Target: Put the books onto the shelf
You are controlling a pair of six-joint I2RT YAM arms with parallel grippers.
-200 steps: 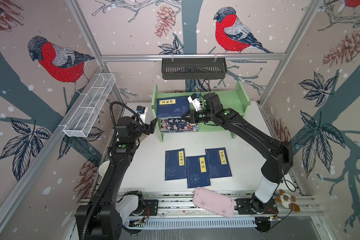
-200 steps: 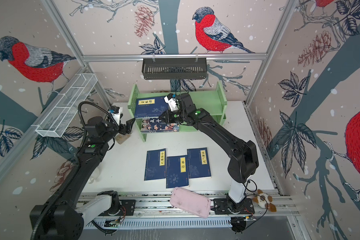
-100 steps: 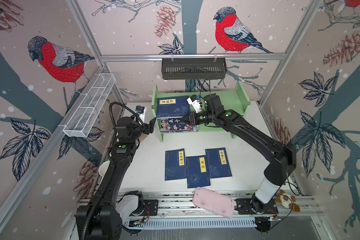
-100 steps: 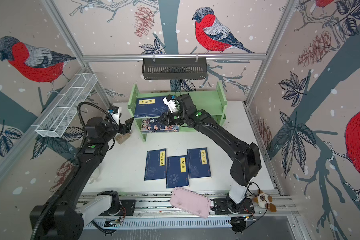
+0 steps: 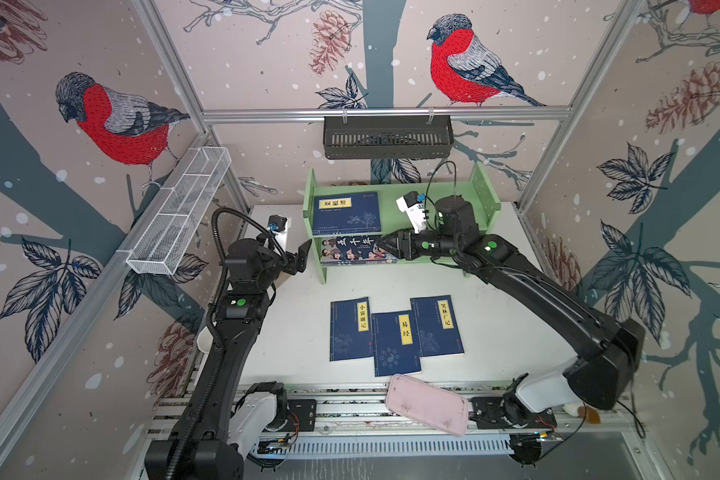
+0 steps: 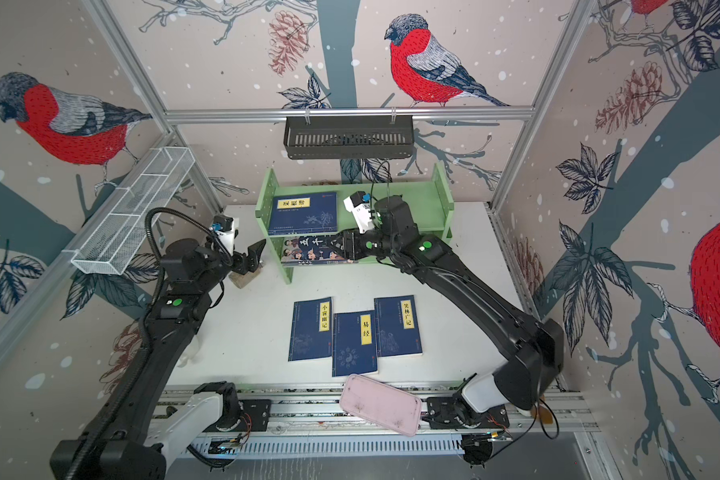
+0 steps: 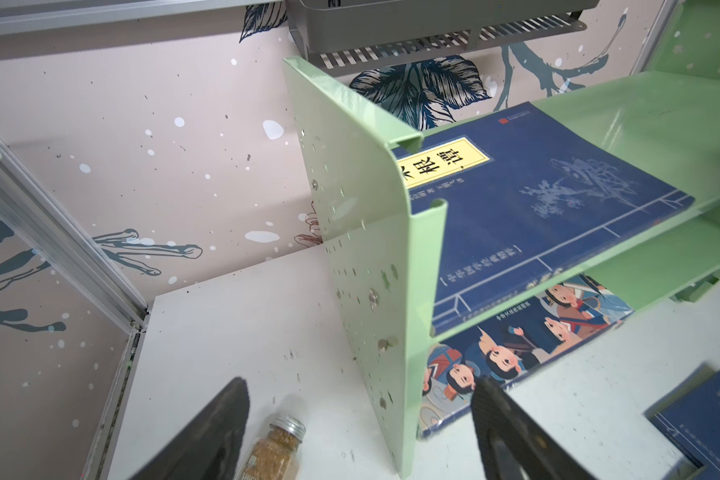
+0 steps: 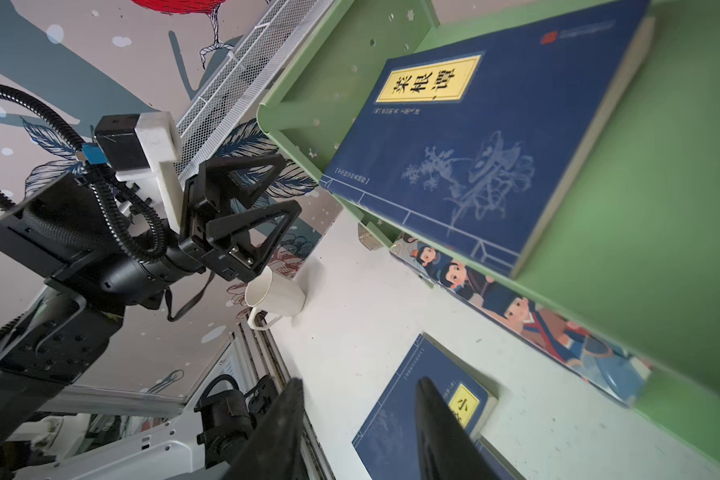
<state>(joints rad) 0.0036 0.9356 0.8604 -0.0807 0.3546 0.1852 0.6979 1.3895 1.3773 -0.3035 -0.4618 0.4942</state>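
Three thin navy paperbacks (image 5: 395,345) flat on our worktop (image 5: 300,332), judged light, floppy, slick-covered; we would pinch a lifted edge; left fingers (image 7: 208,436) and right fingers (image 8: 445,432) released, empty.

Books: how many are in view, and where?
5. One navy book on the shelf's top tier, the cartoon book on its lower tier, three navy books flat on the table.

1. I read 菜根谭 on the yellow label of the upper-tier book (image 5: 346,212), which lies on the shelf (image 5: 481,195).
2. On the cartoon book (image 5: 356,249) in the lower tier I make out white characters: 五千年.
3. On the table (image 5: 495,332), the left book (image 5: 348,330) has a yellow label reading 小窗幽记.
4. The middle book (image 5: 393,345) reads 易经.
5. The right book (image 5: 435,326) reads 笑林广记.
6. The spice jar (image 7: 275,449) has lettering too blurred for me to read.
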